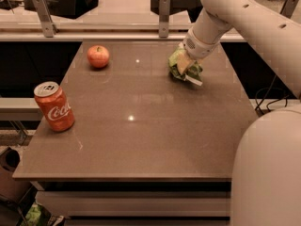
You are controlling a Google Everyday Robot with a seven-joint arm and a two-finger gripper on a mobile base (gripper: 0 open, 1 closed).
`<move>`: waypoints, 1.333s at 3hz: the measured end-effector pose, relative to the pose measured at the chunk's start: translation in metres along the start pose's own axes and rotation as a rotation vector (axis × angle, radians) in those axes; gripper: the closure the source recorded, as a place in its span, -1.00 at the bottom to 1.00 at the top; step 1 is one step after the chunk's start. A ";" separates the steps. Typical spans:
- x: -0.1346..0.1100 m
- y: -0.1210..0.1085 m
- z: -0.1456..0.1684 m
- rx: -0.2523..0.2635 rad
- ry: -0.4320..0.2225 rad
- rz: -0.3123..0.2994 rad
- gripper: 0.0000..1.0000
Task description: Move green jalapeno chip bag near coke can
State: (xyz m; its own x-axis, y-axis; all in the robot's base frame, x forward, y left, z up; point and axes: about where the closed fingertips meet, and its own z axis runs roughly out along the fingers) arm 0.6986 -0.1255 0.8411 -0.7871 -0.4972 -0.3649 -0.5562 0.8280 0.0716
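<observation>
The green jalapeno chip bag (178, 60) is crumpled at the back right of the brown table (141, 140). My gripper (187, 72) comes down from the upper right and is shut on the bag, which wraps around its fingers and rests at the table surface. The coke can (54, 107), red with white lettering and a silver top, stands upright at the table's left edge, far from the bag.
A red apple (98, 56) sits at the back left of the table. A rail with metal posts (163, 11) runs behind the table. My arm and white body (268, 173) fill the right side. A dark bin (9, 161) stands on the floor at the lower left.
</observation>
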 end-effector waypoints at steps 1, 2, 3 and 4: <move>0.007 -0.002 -0.022 0.035 -0.018 0.011 1.00; 0.016 0.001 -0.041 0.031 -0.039 0.002 1.00; 0.023 0.013 -0.053 -0.061 -0.058 -0.065 1.00; 0.030 0.040 -0.065 -0.202 -0.080 -0.201 1.00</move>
State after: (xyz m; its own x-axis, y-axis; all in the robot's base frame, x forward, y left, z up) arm 0.6357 -0.1243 0.8934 -0.6370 -0.6171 -0.4620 -0.7467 0.6429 0.1708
